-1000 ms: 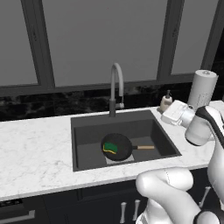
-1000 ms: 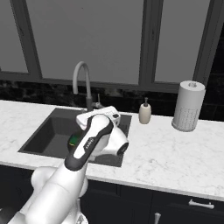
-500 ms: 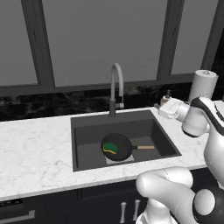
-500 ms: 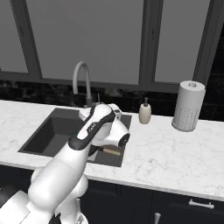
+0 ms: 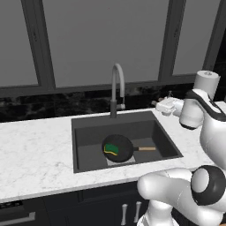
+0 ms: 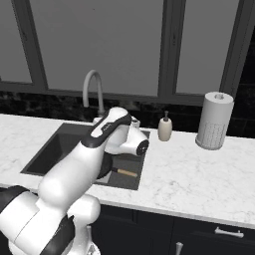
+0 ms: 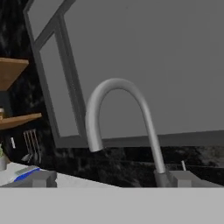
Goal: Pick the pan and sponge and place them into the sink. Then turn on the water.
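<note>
The large dark grey recessed sink (image 5: 86, 132) holds the small round black frying pan (image 5: 123, 150), its wooden handle pointing right. The green-topped, yellow-edged sponge (image 5: 111, 149) lies inside the pan. The white two-finger gripper (image 5: 155, 104), jaws released, hovers empty beside the tall grey arched faucet (image 5: 116, 88).

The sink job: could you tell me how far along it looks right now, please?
Done: the pan lies in the sink with the sponge resting on it. In hand: the open gripper is empty and sits behind the sink's right rear corner, facing the faucet. Left: turning on the water; no stream falls from the spout.
</note>
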Available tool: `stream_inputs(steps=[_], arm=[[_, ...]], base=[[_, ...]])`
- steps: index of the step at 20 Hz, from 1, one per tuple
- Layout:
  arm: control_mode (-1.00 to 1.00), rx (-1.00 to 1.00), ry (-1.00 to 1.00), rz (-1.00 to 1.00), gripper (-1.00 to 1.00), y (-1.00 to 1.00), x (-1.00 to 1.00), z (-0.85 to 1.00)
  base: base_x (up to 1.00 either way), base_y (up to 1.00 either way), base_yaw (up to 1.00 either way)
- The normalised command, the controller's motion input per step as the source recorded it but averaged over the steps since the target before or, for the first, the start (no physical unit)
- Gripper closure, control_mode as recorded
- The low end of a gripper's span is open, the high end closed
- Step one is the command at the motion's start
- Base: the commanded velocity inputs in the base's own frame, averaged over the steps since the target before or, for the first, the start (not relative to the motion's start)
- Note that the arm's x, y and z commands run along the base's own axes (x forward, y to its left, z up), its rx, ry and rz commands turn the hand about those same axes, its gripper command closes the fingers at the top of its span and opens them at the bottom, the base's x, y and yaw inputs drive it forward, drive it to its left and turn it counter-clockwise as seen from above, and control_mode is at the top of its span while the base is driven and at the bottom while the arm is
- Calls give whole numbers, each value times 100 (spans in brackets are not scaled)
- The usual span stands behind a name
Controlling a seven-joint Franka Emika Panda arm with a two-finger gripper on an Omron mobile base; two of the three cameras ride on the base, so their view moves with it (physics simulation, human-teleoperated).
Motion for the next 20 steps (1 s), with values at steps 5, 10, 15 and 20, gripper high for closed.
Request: stream_inputs(steps=[5, 10, 15, 20], arm=[[-100, -7, 12, 0, -100, 6, 28, -21], [-100, -18, 1, -4, -100, 8, 2, -44], [-100, -15, 0, -6, -100, 8, 0, -36], [-100, -11, 0, -4, -100, 11, 0, -19]], base=[[0, 0, 0], [0, 0, 0], [0, 0, 0], [0, 0, 0]])
